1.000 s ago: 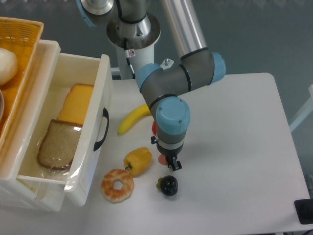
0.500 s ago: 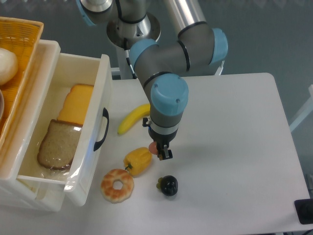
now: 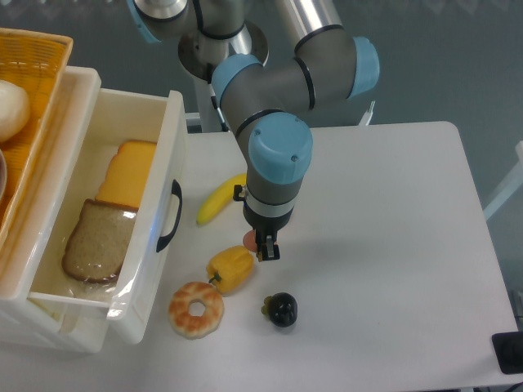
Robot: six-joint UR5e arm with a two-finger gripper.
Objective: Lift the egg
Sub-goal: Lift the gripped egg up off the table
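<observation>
The egg (image 3: 249,239) shows as a small pinkish-tan oval peeking out on the left side of my gripper (image 3: 261,247). The fingers are shut on it, and most of the egg is hidden between them. The gripper points straight down under the blue wrist, held above the table just up and right of the yellow pepper (image 3: 230,269). The arm's wrist covers the table area directly behind the gripper.
A banana (image 3: 215,204) lies left of the arm. A donut (image 3: 196,309) and a dark round fruit (image 3: 283,309) sit near the front. The open white drawer (image 3: 168,155) holds bread (image 3: 98,241) and cheese (image 3: 129,173). A wicker basket (image 3: 37,90) with a pale ball (image 3: 10,110) stands far left.
The gripper has moved up and to the left, carrying the egg with it, away from the dark fruit. The wrist looks larger, so it has risen toward the camera.
</observation>
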